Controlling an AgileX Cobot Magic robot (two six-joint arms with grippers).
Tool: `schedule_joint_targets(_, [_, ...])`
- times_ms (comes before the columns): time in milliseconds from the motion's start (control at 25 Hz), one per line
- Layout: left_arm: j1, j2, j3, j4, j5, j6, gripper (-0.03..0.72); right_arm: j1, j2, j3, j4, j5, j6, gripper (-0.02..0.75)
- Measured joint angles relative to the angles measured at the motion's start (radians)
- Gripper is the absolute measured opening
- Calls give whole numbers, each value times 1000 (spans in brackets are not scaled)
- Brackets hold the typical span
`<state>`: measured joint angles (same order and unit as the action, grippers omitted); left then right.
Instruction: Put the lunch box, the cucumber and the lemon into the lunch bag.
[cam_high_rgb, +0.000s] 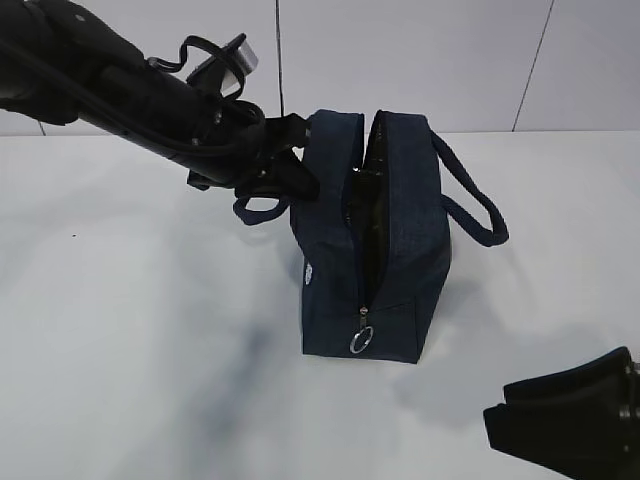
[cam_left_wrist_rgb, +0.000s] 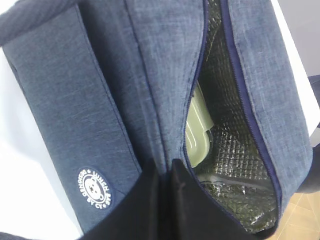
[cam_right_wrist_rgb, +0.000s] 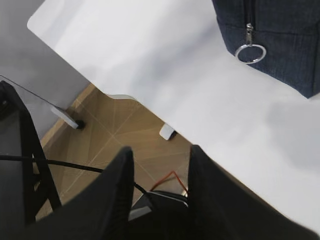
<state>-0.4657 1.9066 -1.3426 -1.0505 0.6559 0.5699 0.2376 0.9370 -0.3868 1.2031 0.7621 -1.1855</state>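
The navy lunch bag (cam_high_rgb: 400, 250) stands upright mid-table with its zipper open along the top and down the near end. My left gripper (cam_high_rgb: 295, 170) is shut on the fabric of the bag's left top edge, holding that side aside. In the left wrist view the fingertips (cam_left_wrist_rgb: 167, 172) pinch the cloth beside the zipper, and the silvery lining shows. The lunch box (cam_left_wrist_rgb: 197, 135) stands on edge inside, its pale green lid showing. The cucumber and the lemon are out of view. My right gripper (cam_high_rgb: 497, 402) hangs open and empty at the table's near right edge (cam_right_wrist_rgb: 160, 152).
The zipper's metal ring pull (cam_high_rgb: 361, 341) hangs at the foot of the bag's near end (cam_right_wrist_rgb: 250, 52). One loop handle (cam_high_rgb: 480, 215) droops to the right, the other (cam_high_rgb: 258, 210) under my left arm. White table (cam_high_rgb: 150, 330) all round; floor and cables below its near edge.
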Motion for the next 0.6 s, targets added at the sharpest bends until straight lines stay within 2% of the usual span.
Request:
schedule_joint_targets(280, [0, 0, 0, 2, 0, 0, -1, 0, 0, 87, 208, -16, -263, 276])
schedule_joint_targets(440, [0, 0, 0, 2, 0, 0, -1, 0, 0, 102, 247, -12, -372, 276])
schedule_joint_targets(600, [0, 0, 0, 2, 0, 0, -1, 0, 0, 108, 272, -9, -401, 276])
